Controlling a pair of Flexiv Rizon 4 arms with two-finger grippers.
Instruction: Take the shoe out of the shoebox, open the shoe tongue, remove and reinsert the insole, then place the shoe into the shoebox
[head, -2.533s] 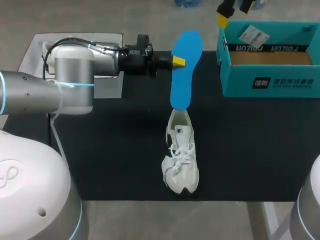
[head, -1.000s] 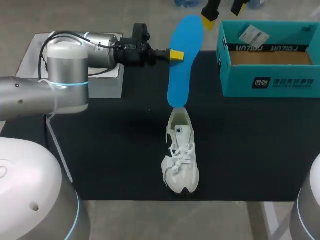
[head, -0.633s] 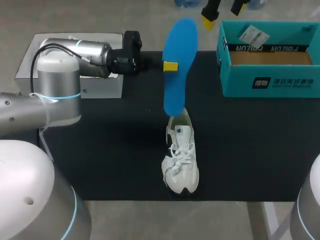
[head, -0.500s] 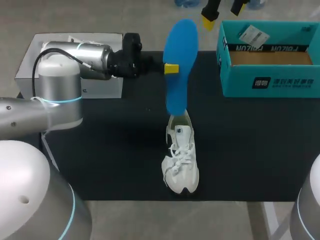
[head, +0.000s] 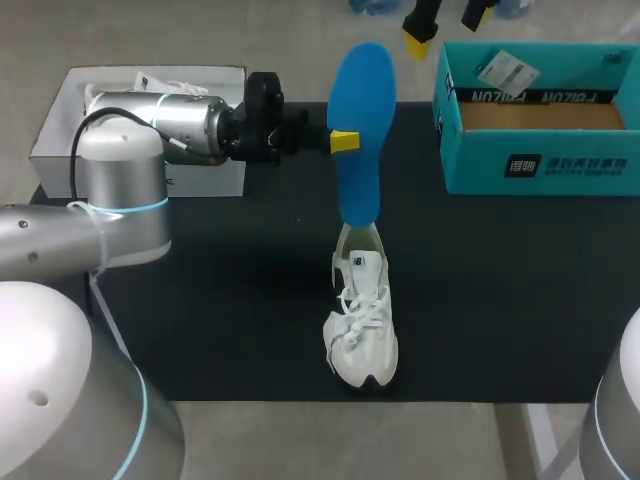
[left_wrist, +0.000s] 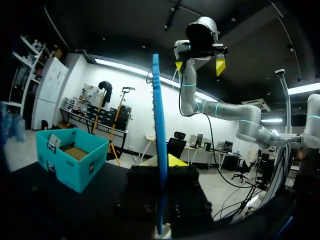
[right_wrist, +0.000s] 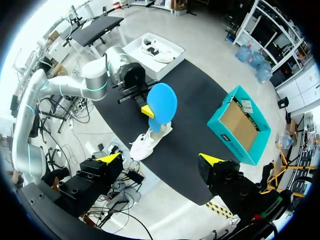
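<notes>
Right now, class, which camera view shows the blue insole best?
The head view: the blue insole shows its whole flat face, clamped in the left gripper, its lower end at the opening of the white shoe. The left wrist view shows only its thin edge; the right wrist view shows it small, from far above.

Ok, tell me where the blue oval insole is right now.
Head view, far middle: the blue oval insole stands upright, clamped in the left gripper, its lower end at the heel of the white lace-up sneaker, left of the teal cardboard shoebox.
</notes>
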